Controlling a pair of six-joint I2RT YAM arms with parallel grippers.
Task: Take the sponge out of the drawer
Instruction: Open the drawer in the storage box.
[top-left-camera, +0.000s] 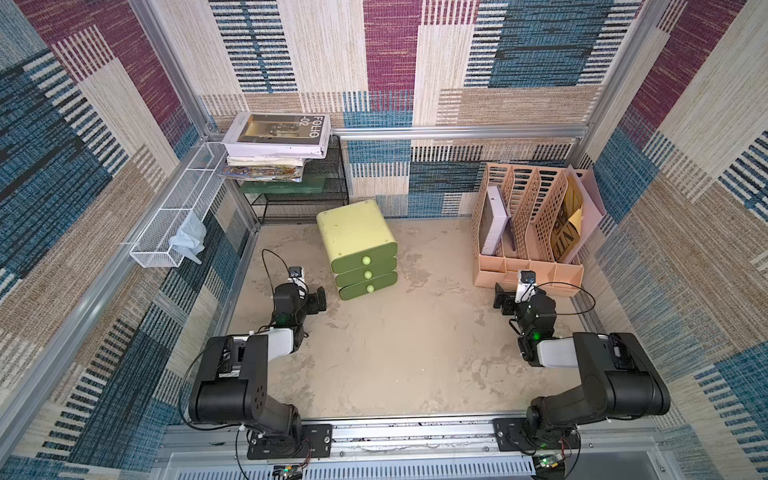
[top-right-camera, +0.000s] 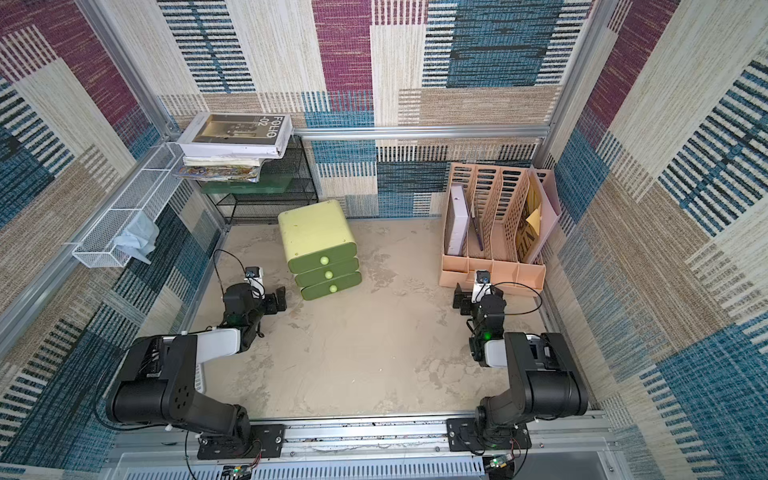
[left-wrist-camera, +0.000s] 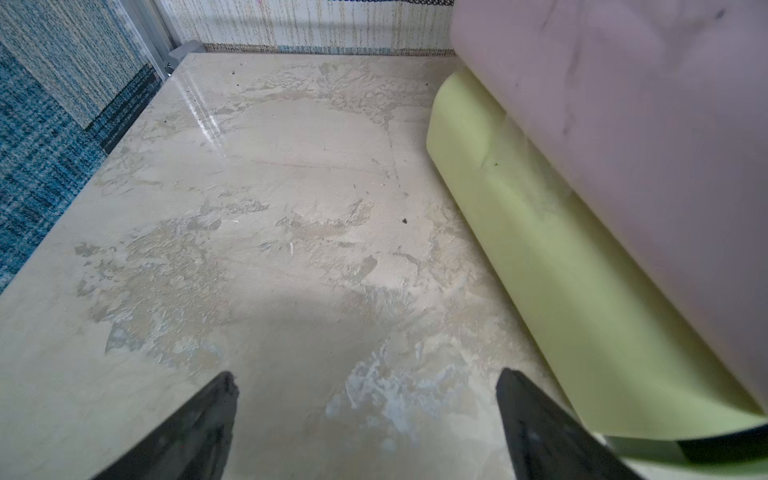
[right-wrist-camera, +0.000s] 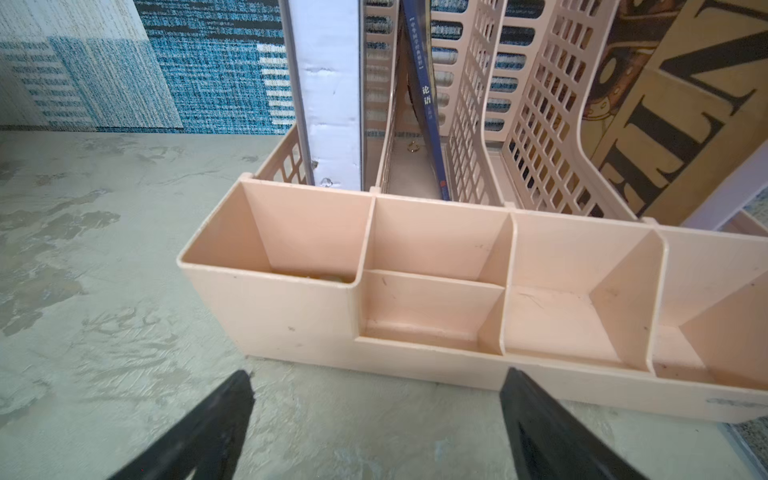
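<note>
A light green drawer unit (top-left-camera: 355, 232) (top-right-camera: 316, 230) stands at the back middle of the table, its three darker green drawers (top-left-camera: 367, 274) all shut, each with a round knob. The sponge is hidden. My left gripper (top-left-camera: 318, 299) (top-right-camera: 279, 300) sits low just left of the unit's front, open and empty. The left wrist view shows its fingers spread wide over bare table (left-wrist-camera: 366, 374), with the unit's side (left-wrist-camera: 540, 270) close by. My right gripper (top-left-camera: 500, 297) (top-right-camera: 461, 298) is open and empty too (right-wrist-camera: 379, 373), right in front of the pink organizer.
A pink file organizer (top-left-camera: 528, 276) (right-wrist-camera: 415, 353) with books stands at the back right. A black mesh shelf (top-left-camera: 303, 199) carries stacked books (top-left-camera: 276, 137) at the back left. A white wire basket (top-left-camera: 178, 208) holding a blue cloth (top-left-camera: 189, 239) hangs on the left wall.
</note>
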